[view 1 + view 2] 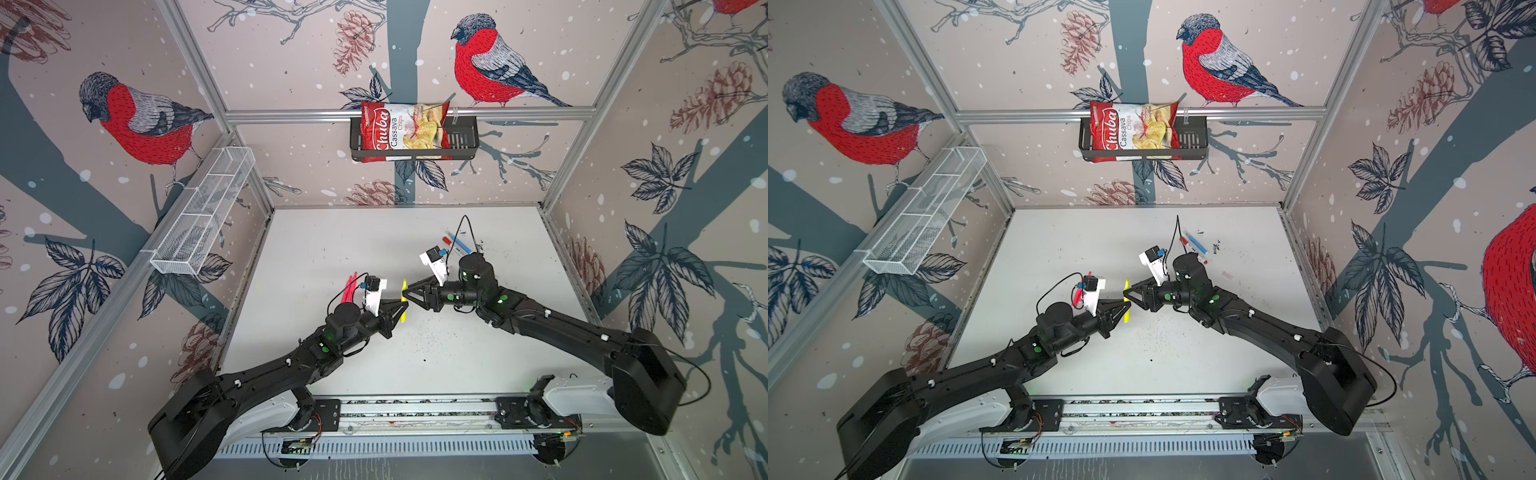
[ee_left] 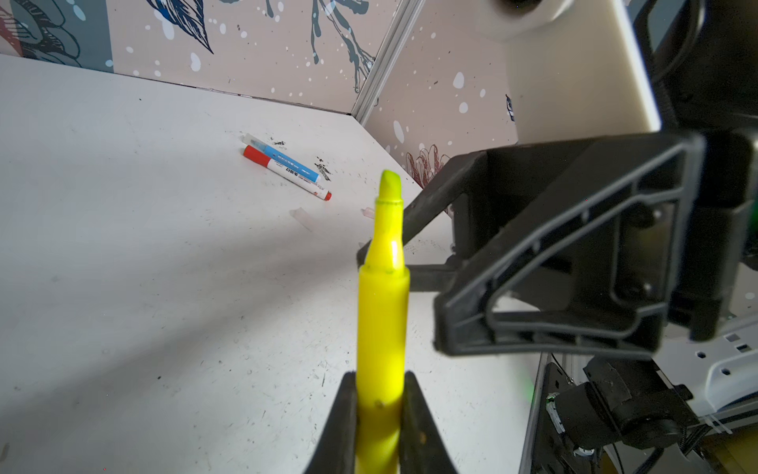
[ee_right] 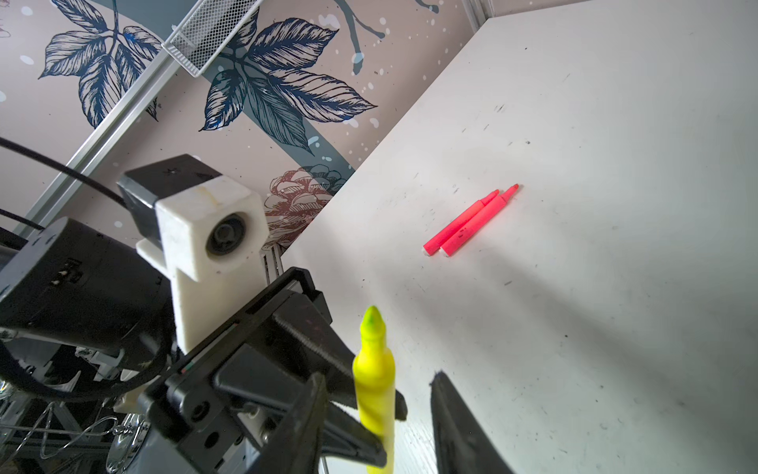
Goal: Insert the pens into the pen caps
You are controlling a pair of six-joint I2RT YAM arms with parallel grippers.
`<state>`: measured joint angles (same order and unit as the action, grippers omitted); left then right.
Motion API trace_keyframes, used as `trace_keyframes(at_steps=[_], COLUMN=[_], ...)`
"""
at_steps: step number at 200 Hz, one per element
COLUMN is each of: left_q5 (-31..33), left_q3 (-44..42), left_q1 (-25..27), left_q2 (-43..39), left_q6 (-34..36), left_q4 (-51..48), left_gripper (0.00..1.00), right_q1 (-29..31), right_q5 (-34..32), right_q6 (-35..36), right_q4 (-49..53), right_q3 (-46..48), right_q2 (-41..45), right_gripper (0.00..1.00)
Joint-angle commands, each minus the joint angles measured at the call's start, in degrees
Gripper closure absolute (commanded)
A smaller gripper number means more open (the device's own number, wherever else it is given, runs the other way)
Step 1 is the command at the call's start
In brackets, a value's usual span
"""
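Left tool (image 2: 379,379) clamps the yellow pen (image 2: 383,312), right tool (image 3: 379,381) gapes astride it — if I close, it may twist loose.

Counting pens now, and that's five in all: one yellow pen (image 2: 382,312), two neon pink pens (image 3: 462,220), one blue pen (image 2: 287,160) and one white pen with red ends (image 2: 296,177). Loose translucent pen caps (image 2: 302,216): I make out two. There's one Chuba chips bag (image 1: 401,129), one black basket (image 1: 461,143), one white mesh rack (image 1: 203,212) and two robot arms (image 1: 266,374).
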<state>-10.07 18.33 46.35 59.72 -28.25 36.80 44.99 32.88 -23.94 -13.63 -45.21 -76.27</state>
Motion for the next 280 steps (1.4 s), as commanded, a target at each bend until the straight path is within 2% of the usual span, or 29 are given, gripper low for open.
trace_keyframes(at_steps=[1,26,49,65,68,80,91,117,153,169,178,196,206,240,280], left_q5=[-1.0,-1.21,-0.99,-1.22,-1.33,-1.81,-1.78,-2.45,-1.76,-1.32,-1.11,-0.41,0.07,2.27,4.28], left_q3=[0.51,0.44,0.22,0.22,0.25,0.69,0.97,1.1,0.87,0.53,0.37,-0.07,-0.27,-1.17,-2.41], left_q1=[0.02,-0.02,-0.02,0.04,-0.02,-0.02,0.01,-0.01,-0.02,-0.01,-0.03,0.02,0.06,0.01,-0.02], left_q2=[0.08,0.13,0.16,0.62,0.72,1.37,1.84,2.53,1.94,1.17,0.76,0.05,-0.36,-2.86,-5.21], left_q6=[0.64,0.4,0.56,0.44,0.46,0.42,0.36,0.13,0.25,0.3,0.3,0.33,0.26,0.88,1.34], left_q4=[2.69,2.73,2.68,2.67,2.7,2.41,2.18,2.87,2.62,2.67,2.52,2.48,2.22,0.42,-1.12], left_gripper=[1.0,1.0,1.0,1.0,0.98,0.76,0.72,0.76,0.96,1.0,1.0,1.0,1.0,1.0,1.0], right_q1=[0.7,1.14,1.26,1.28,1.31,1.32,1.28,1.37,1.48,1.5,1.43,1.5,1.5,-0.99,-10.53], right_q5=[0.51,0.6,0.07,0.06,0.0,0.15,0.24,0.25,0.0,-0.01,-0.1,-0.75,-2.57,-15.6,-25.68], right_q6=[0.52,0.26,0.04,-0.12,-0.16,-0.31,-0.4,-0.53,-0.5,-0.58,-0.58,-0.59,-0.06,0.15,-2.41], right_q4=[-1.48,-1.84,-2.28,-2.69,-2.72,-2.91,-3.14,-3.18,-3.23,-3.24,-3.25,-2.71,-1.46,6.99,18.38], right_q3=[-0.76,-1.28,-1.13,-0.86,-0.87,-1.02,-1.01,-1.19,-1.11,-0.98,-0.99,-1.0,-1.29,-2.14,-1.28], right_q2=[-1.09,-2.15,-2.08,-1.86,-1.86,-1.82,-1.98,-2.07,-2.13,-2.05,-2.0,-1.71,-1.12,2.85,3.03], right_gripper=[0.6,0.69,0.86,0.89,0.89,0.89,0.89,0.89,0.88,0.85,0.8,0.53,0.45,0.39,0.37])
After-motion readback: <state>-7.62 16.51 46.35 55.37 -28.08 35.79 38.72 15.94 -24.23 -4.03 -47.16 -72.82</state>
